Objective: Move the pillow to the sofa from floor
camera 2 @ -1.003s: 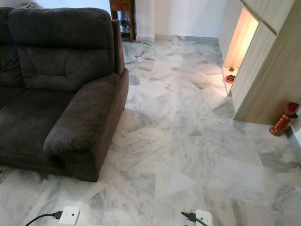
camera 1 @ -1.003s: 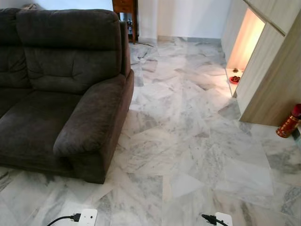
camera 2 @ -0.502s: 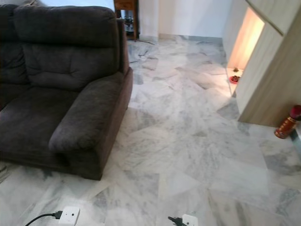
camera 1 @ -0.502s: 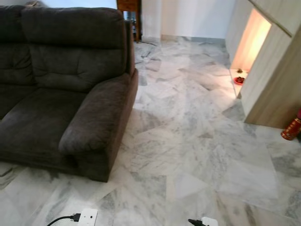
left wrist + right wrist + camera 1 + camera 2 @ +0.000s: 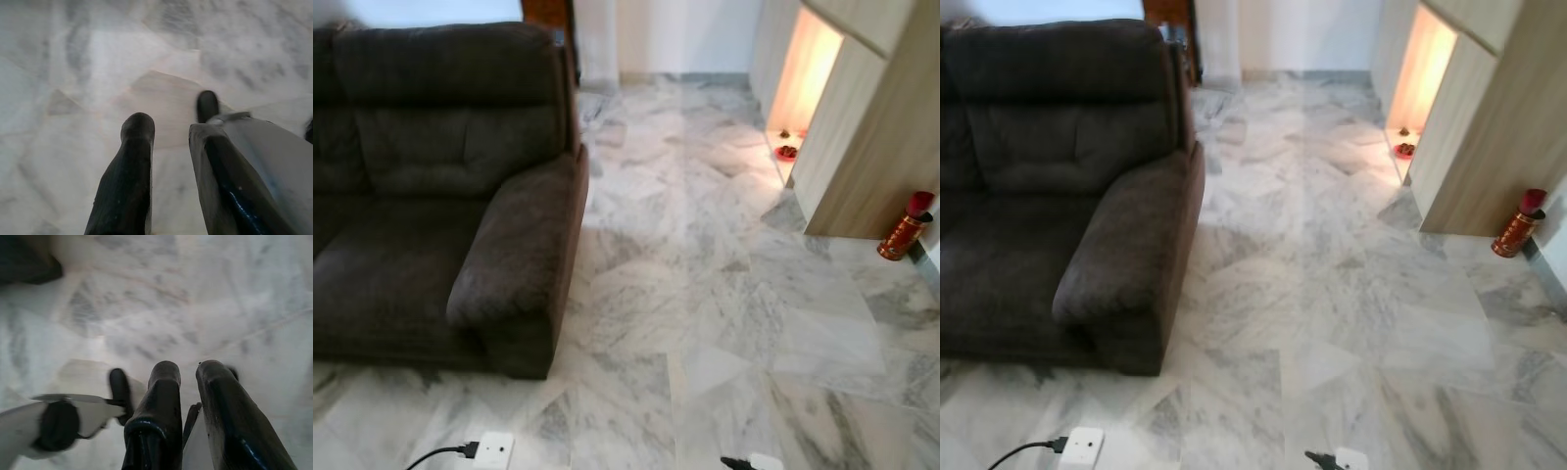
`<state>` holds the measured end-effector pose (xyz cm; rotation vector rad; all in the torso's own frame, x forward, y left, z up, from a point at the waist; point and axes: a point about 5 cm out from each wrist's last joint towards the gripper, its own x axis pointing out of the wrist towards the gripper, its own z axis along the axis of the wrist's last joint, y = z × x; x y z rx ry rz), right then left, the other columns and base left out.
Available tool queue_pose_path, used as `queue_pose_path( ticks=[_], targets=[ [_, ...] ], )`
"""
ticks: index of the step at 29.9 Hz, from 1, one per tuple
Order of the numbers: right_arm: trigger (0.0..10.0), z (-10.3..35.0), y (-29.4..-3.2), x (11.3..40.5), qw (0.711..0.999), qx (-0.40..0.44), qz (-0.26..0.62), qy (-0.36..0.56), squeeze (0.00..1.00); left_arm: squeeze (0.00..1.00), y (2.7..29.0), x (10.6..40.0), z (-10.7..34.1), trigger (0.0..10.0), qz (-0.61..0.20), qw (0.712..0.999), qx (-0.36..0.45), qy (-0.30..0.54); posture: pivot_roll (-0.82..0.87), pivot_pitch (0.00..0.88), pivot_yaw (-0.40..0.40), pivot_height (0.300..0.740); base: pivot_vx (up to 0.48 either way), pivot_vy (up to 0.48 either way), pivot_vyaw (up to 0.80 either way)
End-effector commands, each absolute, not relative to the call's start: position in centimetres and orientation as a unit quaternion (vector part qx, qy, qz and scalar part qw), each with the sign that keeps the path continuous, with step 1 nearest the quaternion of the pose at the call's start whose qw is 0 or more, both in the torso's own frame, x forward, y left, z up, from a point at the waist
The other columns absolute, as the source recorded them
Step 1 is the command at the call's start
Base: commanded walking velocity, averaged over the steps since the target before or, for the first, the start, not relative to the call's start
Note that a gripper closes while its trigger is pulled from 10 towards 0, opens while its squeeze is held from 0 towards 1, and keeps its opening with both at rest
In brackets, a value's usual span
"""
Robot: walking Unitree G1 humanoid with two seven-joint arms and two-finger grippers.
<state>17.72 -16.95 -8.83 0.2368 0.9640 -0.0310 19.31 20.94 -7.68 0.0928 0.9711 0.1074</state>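
Currently I am viewing the dark sofa (image 5: 440, 206) standing on the marble floor (image 5: 705, 294); I cannot make out the pillow. I am holding the left gripper (image 5: 168, 125) over the floor with fingers slightly apart, gripping nothing. I am holding the right gripper (image 5: 188, 372) likewise, fingers narrowly apart. A red bottle (image 5: 904, 227) is standing beside the wooden cabinet (image 5: 871, 127).

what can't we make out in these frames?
- Sofa: its left part is cut off by the edge of both eye views.
- Small red items in the lit niche: too small to identify.
- Left gripper and right gripper: wrist views are blurred, fingers slightly apart over the marble floor.
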Motion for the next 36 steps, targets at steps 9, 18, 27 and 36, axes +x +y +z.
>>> queue_pose_path(
  ticks=[9,18,27,36],
  targets=[
    [10.0,-8.94,-17.02,17.46,0.878,0.11,-0.011,0.466,0.0,0.0,20.73,18.83,-7.97,10.0,0.058,0.878,0.037,0.473,0.01,0.145,0.059,0.74,0.0,0.418,0.0],
    [10.0,-9.01,-17.16,17.27,0.877,0.099,-0.004,0.471,0.0,0.0,20.67,18.79,-7.99,10.0,0.062,0.879,0.035,0.472,0.01,0.15,0.057,0.74,0.0,0.447,0.0],
    [10.0,-9.16,-17.19,16.9,0.875,0.057,0.028,0.479,0.0,0.0,20.63,18.71,-8.04,10.0,0.062,0.878,0.034,0.474,0.0,0.132,0.063,0.74,0.0,0.457,0.37],
    [10.0,-9.12,-17.41,16.95,0.875,0.063,0.019,0.479,0.0,0.0,20.69,18.61,-8.08,10.0,0.056,0.877,0.041,0.476,0.0,0.101,0.071,0.74,0.0,0.475,0.09]
  ],
)
